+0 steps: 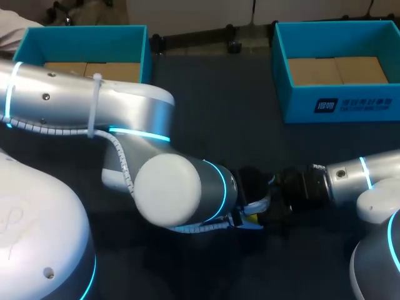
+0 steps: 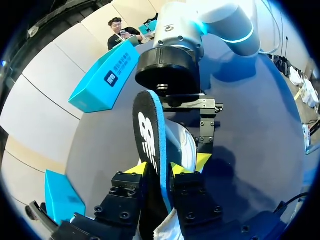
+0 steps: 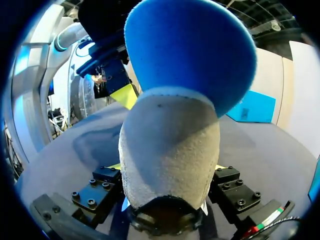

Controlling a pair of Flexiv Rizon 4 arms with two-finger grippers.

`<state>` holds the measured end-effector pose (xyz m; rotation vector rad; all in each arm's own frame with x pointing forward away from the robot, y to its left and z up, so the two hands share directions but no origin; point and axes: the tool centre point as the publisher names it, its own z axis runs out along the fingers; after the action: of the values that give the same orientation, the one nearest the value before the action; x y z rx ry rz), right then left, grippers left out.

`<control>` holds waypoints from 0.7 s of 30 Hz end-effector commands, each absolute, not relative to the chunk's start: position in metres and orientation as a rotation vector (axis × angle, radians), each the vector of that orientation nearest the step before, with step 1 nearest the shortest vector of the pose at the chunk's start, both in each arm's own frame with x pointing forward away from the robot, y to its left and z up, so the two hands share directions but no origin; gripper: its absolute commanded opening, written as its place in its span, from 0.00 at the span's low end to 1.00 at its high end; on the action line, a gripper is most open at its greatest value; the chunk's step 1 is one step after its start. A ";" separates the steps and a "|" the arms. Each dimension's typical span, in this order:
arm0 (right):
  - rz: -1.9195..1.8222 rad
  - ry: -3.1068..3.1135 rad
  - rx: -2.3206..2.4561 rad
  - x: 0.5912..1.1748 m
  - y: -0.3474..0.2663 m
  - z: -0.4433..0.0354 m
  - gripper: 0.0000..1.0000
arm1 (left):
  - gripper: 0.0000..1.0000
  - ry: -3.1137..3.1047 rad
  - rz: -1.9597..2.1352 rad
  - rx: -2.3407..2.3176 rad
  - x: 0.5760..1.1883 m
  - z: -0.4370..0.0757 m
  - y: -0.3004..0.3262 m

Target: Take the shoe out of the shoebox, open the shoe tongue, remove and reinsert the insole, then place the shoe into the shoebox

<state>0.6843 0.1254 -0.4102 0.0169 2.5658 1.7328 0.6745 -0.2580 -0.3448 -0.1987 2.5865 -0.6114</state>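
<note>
**Head view.** L arm (image 1: 125, 106) reaches across to mid-counter (image 1: 219, 119). R arm (image 1: 350, 175) meets it nose to nose. The shoe sits at that meeting pt but is mostly hidden under the two wrists. Two teal boxes lie well beyond the shoe at the far edge: left shoebox (image 1: 87, 44) and right shoebox (image 1: 337, 100). Both show a bare cardboard floor, no shoe inside.

**L wrist view.** L pincer (image 2: 159, 168) is pinching the insole (image 2: 150, 125) edge-on, one yellow tip on each face. The insole stands upright, black top face and blue rim showing. The white shoe (image 2: 184, 146) is just behind it. Can't tell whether the insole's lower end is inside the shoe opening. On the shoe's far side is the R arm's own pincer, one yellow tip showing.

**R wrist view.** R pincer (image 3: 167, 167) is clamped on the shoe from both sides, the pale mesh end filling the gap. The insole's blue underside fans out above the shoe. One yellow tip of the L pincer shows beyond the shoe.

**Step (judged).** This is the insole stage. Can't say whether it is coming out or going in.

**To do it well:**
- R holds the shoe firm and level, no twist.
- L keeps the insole in line w/ the shoe's long axis and feeds or draws it along that axis at a shallow angle, front end leading.
- Avoid folding the foam against the collar or tongue.
- Let go only once the heel end lies flat inside.
</note>
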 end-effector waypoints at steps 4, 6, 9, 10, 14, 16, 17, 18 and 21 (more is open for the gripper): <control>1.726 2.572 0.017 0.684 0.127 -0.410 0.00 | 0.18 2.595 -0.626 -0.186 0.679 -0.347 -0.259; 1.726 2.572 0.017 0.684 0.127 -0.410 0.00 | 0.00 2.597 -0.628 -0.194 0.680 -0.348 -0.260; 1.726 2.572 0.017 0.684 0.127 -0.410 0.00 | 0.00 2.611 -0.638 -0.226 0.684 -0.350 -0.259; 1.726 2.572 0.017 0.684 0.127 -0.410 0.00 | 0.00 2.616 -0.641 -0.230 0.685 -0.349 -0.259; 1.726 2.572 0.017 0.684 0.127 -0.410 0.00 | 0.00 2.644 -0.681 -0.284 0.688 -0.339 -0.258; 1.726 2.572 0.017 0.684 0.127 -0.410 0.00 | 0.00 2.671 -0.710 -0.301 0.687 -0.333 -0.259; 1.726 2.572 0.017 0.684 0.127 -0.410 0.00 | 0.00 2.675 -0.725 -0.315 0.686 -0.329 -0.259; 1.726 2.572 0.017 0.684 0.127 -0.410 0.00 | 0.00 2.687 -0.742 -0.318 0.686 -0.325 -0.260; 1.726 2.572 0.017 0.684 0.127 -0.410 0.00 | 0.00 2.701 -0.774 -0.329 0.682 -0.314 -0.263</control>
<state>0.6843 0.1254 -0.4102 0.0168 2.5658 1.7329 0.6800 -0.2740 -0.3251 -0.3410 2.6754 -0.7624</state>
